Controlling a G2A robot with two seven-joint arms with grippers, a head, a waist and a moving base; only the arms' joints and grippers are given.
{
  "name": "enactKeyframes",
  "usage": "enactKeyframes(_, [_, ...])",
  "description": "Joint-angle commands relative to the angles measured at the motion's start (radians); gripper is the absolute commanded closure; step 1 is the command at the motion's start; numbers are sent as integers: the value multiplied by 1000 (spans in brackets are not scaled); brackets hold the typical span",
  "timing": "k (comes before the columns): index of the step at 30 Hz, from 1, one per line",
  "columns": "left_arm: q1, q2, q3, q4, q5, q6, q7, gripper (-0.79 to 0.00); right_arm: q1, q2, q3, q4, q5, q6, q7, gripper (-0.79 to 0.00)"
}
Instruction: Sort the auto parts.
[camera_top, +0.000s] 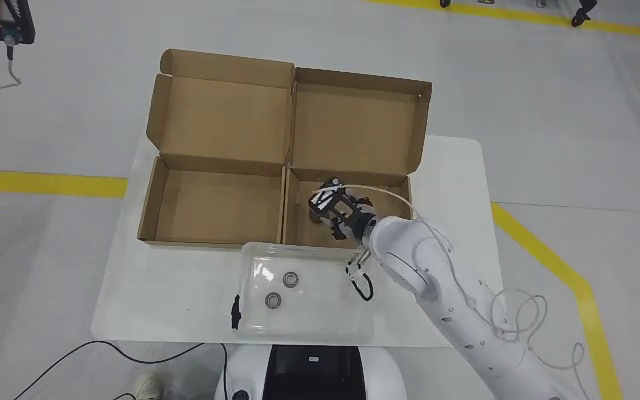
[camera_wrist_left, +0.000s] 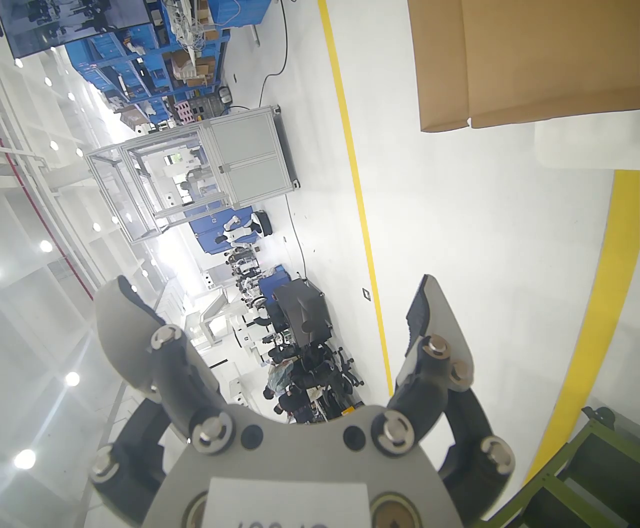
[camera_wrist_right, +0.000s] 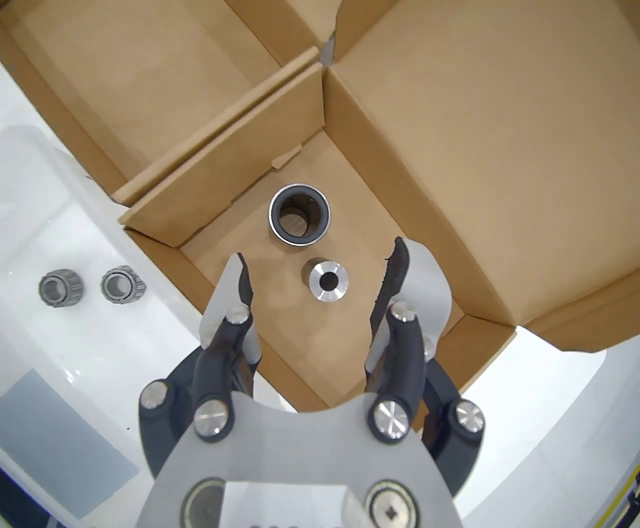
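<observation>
The right end effector (camera_wrist_right: 320, 259) hangs wide open and empty over the right-hand box (camera_wrist_right: 450, 125), where a silver bushing (camera_wrist_right: 327, 281) and a dark sleeve (camera_wrist_right: 299, 214) lie. This placing looks finished. The next move probably calls for reaching back to the two bearings (camera_wrist_right: 60, 288) in the near tray (camera_top: 320, 305).

a large factory-style robotics hall. the pale glossy floor (camera_wrist_left: 475, 225) carries yellow lane lines (camera_wrist_left: 356, 170) and a loose black cable (camera_wrist_left: 286, 45). far off stand blue storage racks (camera_wrist_left: 145, 75) stacked with boxes, an aluminium-framed enclosure (camera_wrist_left: 240, 160), rows of workstations with black office chairs (camera_wrist_left: 345, 372), and round ceiling lights (camera_wrist_left: 72, 378). on the white table (camera_top: 455, 200), roller bearings (camera_wrist_right: 122, 285) and open cardboard boxes (camera_top: 215, 205) suit a parts-handling station.
</observation>
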Motion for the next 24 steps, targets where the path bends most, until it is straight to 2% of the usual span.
enactKeyframes(1, [0, 0, 0, 0, 0, 0, 0, -785, -20, 6, 13, -29, 4, -41, -23, -511])
enactKeyframes(12, [0, 0, 0, 0, 0, 0, 0, -785, -65, 31, 35, -119, 66, -331, -75, -511])
enactKeyframes(19, [0, 0, 0, 0, 0, 0, 0, -785, -149, 46, 4, -89, 51, -480, -257, -496])
enactKeyframes(24, [0, 0, 0, 0, 0, 0, 0, -785, -188, 50, -39, -55, -55, -490, -353, -428])
